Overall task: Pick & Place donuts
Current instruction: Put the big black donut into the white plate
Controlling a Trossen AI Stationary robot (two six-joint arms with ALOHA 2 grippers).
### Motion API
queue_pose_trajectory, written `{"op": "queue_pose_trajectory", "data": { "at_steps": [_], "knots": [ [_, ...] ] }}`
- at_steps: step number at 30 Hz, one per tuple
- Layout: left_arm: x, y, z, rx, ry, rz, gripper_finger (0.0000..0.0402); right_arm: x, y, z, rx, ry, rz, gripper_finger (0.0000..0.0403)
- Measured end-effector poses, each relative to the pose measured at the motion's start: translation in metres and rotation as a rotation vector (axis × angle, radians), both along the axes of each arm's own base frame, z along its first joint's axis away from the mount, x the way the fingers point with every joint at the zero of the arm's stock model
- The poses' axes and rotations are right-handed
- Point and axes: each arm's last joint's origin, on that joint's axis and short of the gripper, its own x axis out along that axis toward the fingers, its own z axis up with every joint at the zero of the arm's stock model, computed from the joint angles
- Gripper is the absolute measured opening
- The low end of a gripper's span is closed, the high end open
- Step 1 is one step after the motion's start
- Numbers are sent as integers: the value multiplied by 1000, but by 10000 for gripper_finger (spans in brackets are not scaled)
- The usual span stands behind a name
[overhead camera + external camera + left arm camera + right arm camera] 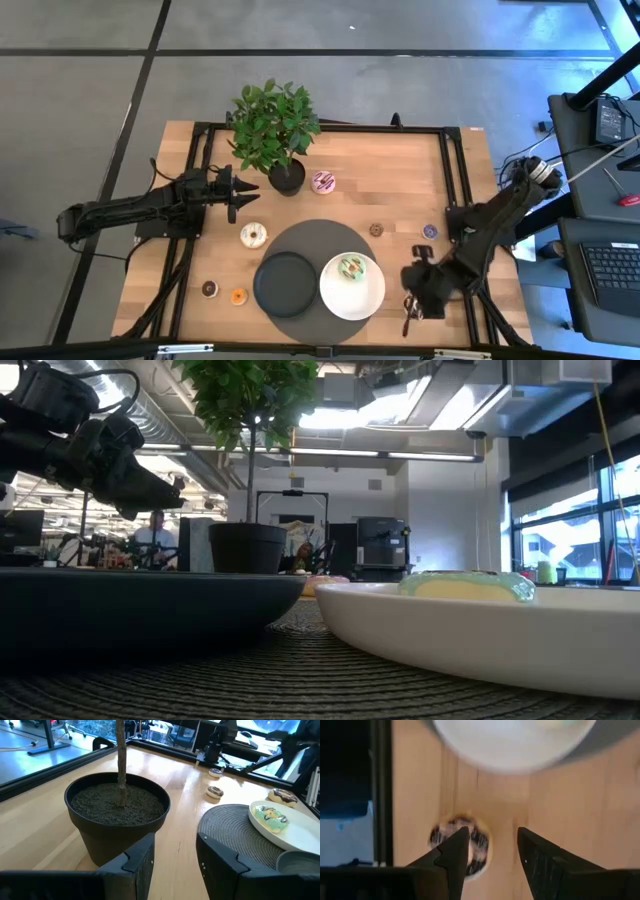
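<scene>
My right gripper is open near the table's near right edge, pointing down. One finger stands over a chocolate-sprinkled donut that lies flat on the wood. A green-iced donut lies on the white plate. The pink donut, white donut, tiny brown, purple, dark brown and orange donuts lie on the table. My left gripper waits open beside the plant pot. My right gripper comes from above, pointing down, and one finger shows in front of the chocolate-sprinkled donut's ring. I cannot tell whether it touches the donut. The donut lies flat on the table.
A potted plant stands at the far middle. A black plate and the white plate sit on a round dark mat. Black frame rails run along the table's sides. Bare wood lies right of the mat.
</scene>
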Motion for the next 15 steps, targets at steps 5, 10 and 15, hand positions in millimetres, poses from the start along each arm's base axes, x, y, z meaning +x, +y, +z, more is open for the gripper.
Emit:
{"op": "queue_pose_trajectory", "data": {
  "at_steps": [5,10,15],
  "knots": [
    [0,0,0,-1,-1,0,141,-11,17,-30,1,22,-5,171],
    [0,0,0,-11,-3,3,141,-11,27,-52,-33,72,24,171],
    [0,0,0,-11,-4,3,141,-10,31,-70,-87,134,34,171]
  ]
}}
